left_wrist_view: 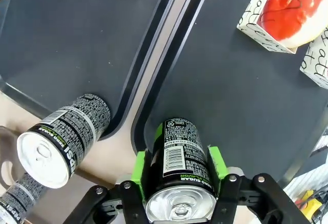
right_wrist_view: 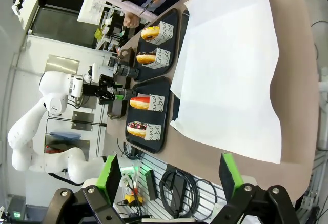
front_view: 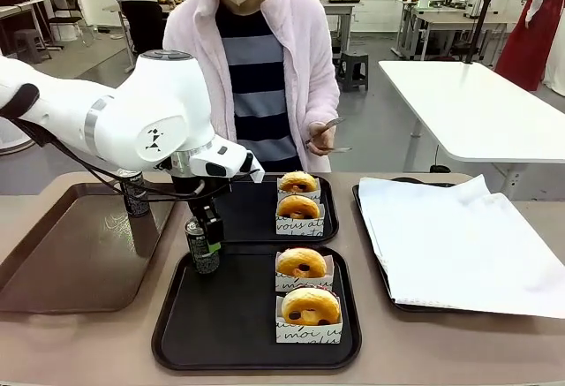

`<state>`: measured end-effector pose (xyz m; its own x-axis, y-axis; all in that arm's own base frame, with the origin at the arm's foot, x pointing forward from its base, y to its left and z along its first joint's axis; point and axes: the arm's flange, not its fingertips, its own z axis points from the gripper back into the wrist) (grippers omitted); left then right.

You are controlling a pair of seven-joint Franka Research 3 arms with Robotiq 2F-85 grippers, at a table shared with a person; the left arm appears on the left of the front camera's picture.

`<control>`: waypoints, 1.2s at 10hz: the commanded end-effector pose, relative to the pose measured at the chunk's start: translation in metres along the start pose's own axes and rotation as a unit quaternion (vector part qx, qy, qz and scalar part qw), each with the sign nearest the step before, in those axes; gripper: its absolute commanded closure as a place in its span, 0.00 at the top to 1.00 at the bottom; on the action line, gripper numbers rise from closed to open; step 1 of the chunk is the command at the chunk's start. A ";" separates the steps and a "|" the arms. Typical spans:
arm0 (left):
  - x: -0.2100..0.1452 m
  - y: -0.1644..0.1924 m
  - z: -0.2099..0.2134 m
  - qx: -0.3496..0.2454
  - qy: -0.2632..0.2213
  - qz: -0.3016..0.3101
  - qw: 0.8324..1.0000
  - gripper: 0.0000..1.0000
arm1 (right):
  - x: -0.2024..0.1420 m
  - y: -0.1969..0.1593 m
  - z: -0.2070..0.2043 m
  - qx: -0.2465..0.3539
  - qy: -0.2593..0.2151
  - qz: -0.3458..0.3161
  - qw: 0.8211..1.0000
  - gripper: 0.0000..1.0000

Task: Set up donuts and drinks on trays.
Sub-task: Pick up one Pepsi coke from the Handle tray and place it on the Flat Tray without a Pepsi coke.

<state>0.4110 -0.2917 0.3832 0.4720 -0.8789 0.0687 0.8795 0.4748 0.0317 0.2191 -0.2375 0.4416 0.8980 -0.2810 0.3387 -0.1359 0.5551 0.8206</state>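
While the left jaws pinch a can (left_wrist_view: 180, 172), another can (left_wrist_view: 64, 139) stands just beside.

We are seeing the left arm (front_view: 132, 121) showing glossy white rounded shells, a silver joint ring, a small black mark and trailing black cables. The left gripper (left_wrist_view: 179, 183) is showing black links, silver screws and green pads. The person (front_view: 260, 50) is wearing a pink fleece over grey-and-navy stripes.

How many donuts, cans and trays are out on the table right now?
Donuts: 4
Cans: 3
Trays: 4
Total: 11
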 end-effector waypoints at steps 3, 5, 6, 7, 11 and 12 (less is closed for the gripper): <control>0.000 0.002 0.008 -0.010 -0.005 -0.009 1.000 1.00 | 0.001 -0.001 0.000 0.010 -0.008 0.007 1.000 1.00; -0.004 0.002 0.022 0.006 -0.009 0.004 1.000 1.00 | 0.001 -0.001 0.000 0.010 -0.008 0.007 1.000 1.00; -0.008 0.002 0.036 0.018 -0.015 0.017 1.000 0.90 | 0.001 -0.001 0.000 0.010 -0.008 0.007 1.000 1.00; -0.016 0.002 0.055 0.031 -0.024 0.038 0.999 0.99 | 0.001 -0.001 0.000 0.010 -0.008 0.007 1.000 1.00; -0.101 0.015 0.132 0.067 -0.064 0.161 0.983 1.00 | 0.001 -0.001 0.000 0.010 -0.008 0.007 1.000 1.00; -0.129 0.028 0.138 0.064 -0.061 0.206 0.975 1.00 | 0.001 -0.001 0.000 0.010 -0.008 0.007 1.000 1.00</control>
<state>0.3753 -0.1810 0.5188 0.7087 -0.6700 0.2209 0.6637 0.7394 0.1131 0.2191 -0.2376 0.4416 0.8979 -0.2812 0.3387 -0.1357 0.5553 0.8205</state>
